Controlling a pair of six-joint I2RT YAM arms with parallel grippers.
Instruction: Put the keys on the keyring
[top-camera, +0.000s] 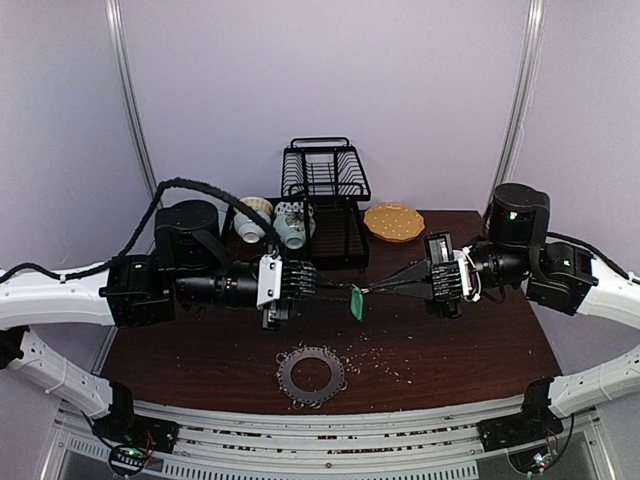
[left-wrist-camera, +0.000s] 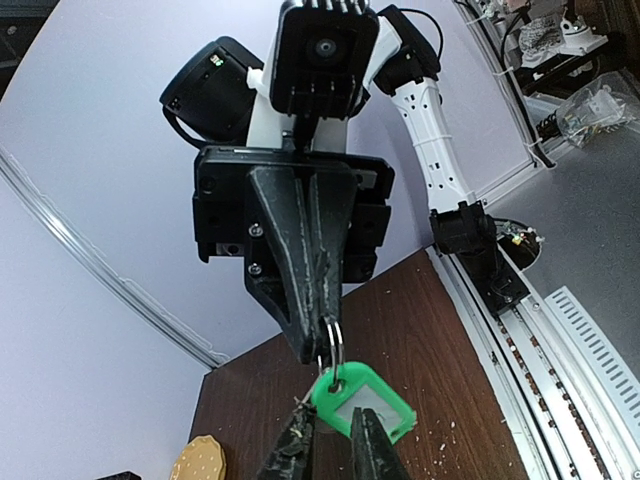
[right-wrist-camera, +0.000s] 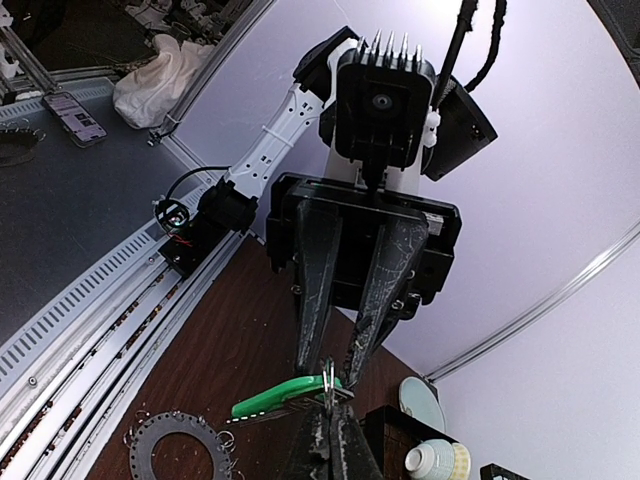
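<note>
The key (top-camera: 357, 302) hangs in mid-air between my two grippers, its green plastic head (left-wrist-camera: 375, 400) threaded on a small silvery wire loop (left-wrist-camera: 333, 335). My right gripper (right-wrist-camera: 331, 408) is shut on that loop and shows from the front in the left wrist view (left-wrist-camera: 318, 348). My left gripper (left-wrist-camera: 333, 420) faces it with jaws a narrow gap apart, fingertips (right-wrist-camera: 312, 360) either side of the head's holed end. I cannot tell if they press on it. The keyring (top-camera: 288, 375), a dark grey disc fringed with wire loops, lies flat on the table below (right-wrist-camera: 170, 428).
A black dish rack (top-camera: 325, 200) stands at the back, with two pale cups (top-camera: 252, 218) (top-camera: 292, 225) to its left and a yellow disc (top-camera: 393, 222) to its right. Pale crumbs (top-camera: 372, 355) lie scattered near the keyring. Metal rails (top-camera: 330, 425) run along the near edge.
</note>
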